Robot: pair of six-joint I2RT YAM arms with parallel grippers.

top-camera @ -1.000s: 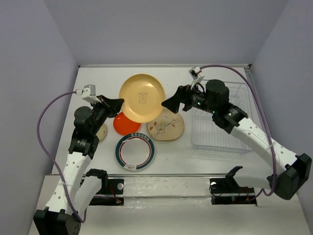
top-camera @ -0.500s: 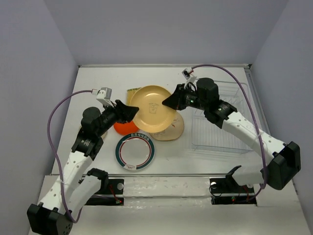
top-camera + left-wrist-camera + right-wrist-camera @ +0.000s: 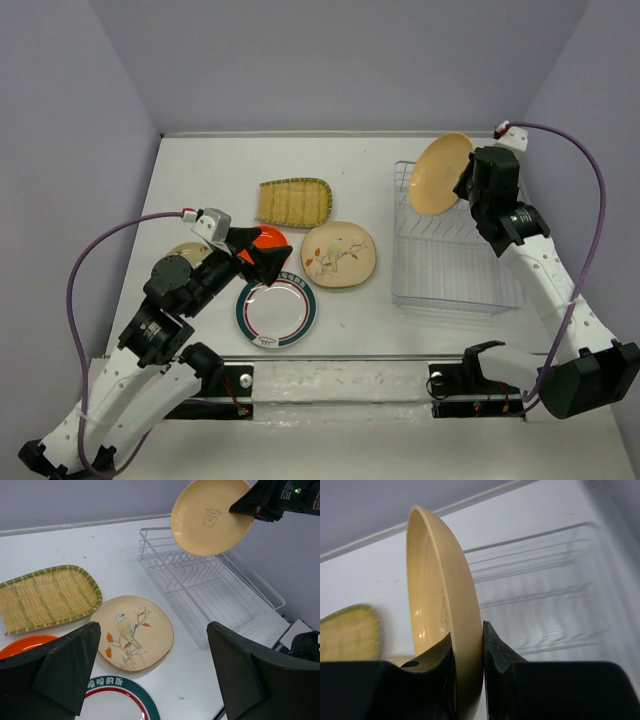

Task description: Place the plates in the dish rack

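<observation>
From above, the right gripper [image 3: 462,182] is pinching the rim of the yellow-orange plate [image 3: 438,175], holding it tilted in the air over the far left corner of the dish rack [image 3: 450,275] on the right. The left gripper [image 3: 262,260] is hovering partly over the orange-red plate [image 3: 270,237], just beyond the green-rimmed plate [image 3: 275,312]. The bird plate [image 3: 339,255] and fan-shaped plate [image 3: 293,202] are lying flat on the table [image 3: 200,170].

From the left wrist, its fingers [image 3: 70,665] are spreading wide, gripping nothing.

From the right wrist, both fingers [image 3: 495,650] are clamping the yellow-orange plate's edge, with rack wires behind.
</observation>
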